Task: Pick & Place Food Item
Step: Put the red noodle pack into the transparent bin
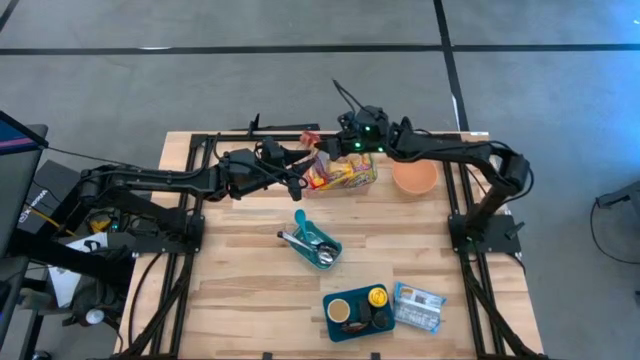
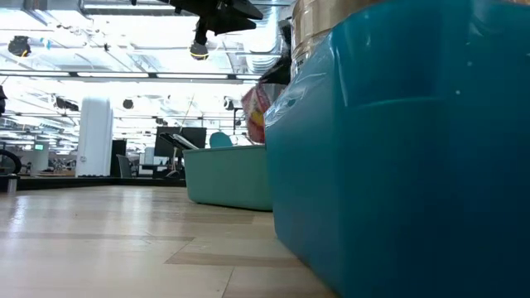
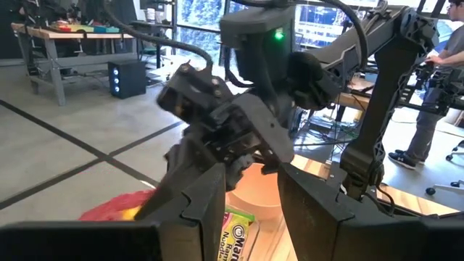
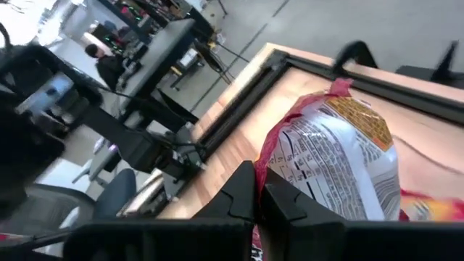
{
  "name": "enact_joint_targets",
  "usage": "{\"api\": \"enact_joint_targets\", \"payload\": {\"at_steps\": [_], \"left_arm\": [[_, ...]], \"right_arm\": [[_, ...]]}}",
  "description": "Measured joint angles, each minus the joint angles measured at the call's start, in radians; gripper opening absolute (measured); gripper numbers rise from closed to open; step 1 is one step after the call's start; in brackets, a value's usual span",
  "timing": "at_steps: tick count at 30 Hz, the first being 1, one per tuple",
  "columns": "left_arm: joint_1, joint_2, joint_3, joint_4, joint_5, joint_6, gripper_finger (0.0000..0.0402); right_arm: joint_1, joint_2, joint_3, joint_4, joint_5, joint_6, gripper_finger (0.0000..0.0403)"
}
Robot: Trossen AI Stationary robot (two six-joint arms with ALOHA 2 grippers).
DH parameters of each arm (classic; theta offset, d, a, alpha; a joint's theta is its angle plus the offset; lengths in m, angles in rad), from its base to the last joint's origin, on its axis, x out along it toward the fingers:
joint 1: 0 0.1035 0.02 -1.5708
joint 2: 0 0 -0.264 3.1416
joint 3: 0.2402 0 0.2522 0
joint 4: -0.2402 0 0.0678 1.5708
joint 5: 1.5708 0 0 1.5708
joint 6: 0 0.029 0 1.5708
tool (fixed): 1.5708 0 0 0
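Crinkled red-and-white foil sits right at my right end effector [image 4: 257,192], whose fingers look pressed together on the edge of the snack bag [image 4: 341,163]; I read this as a pinch on the crimped seam, the easiest part to lift. That bag hangs above the far side of the bench [image 1: 250,260], by the pile of packets [image 1: 342,176] just beside the orange bowl [image 1: 414,178]. My left end effector [image 3: 250,199] hovers spread, facing the same pile from the opposite side, probably to steady it. Nearer me stand the teal bin of utensils [image 1: 312,243] and a blue tray [image 1: 357,312], likely drop spots.
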Motion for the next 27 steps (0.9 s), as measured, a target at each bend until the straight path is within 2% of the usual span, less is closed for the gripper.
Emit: {"api": "enact_joint_targets", "payload": {"at_steps": [9, 14, 18, 21, 27], "left_arm": [[0.000, 0.000, 0.000, 0.000, 0.000, 0.000, 0.0121], [0.000, 0.000, 0.000, 0.000, 0.000, 0.000, 0.0121], [0.000, 0.000, 0.000, 0.000, 0.000, 0.000, 0.0121], [0.000, 0.000, 0.000, 0.000, 0.000, 0.000, 0.0121], [0.000, 0.000, 0.000, 0.000, 0.000, 0.000, 0.0121]], "right_arm": [[0.030, 0.124, 0.140, -0.038, -0.012, -0.007, 0.0000], [0.027, 0.122, 0.142, -0.090, 0.050, -0.036, 0.0000], [0.015, 0.110, 0.142, -0.110, 0.057, -0.043, 0.0000], [0.013, 0.115, 0.142, -0.168, 0.064, -0.046, 0.0000], [0.021, 0.121, 0.142, -0.281, 0.147, -0.078, 0.0000]]}}
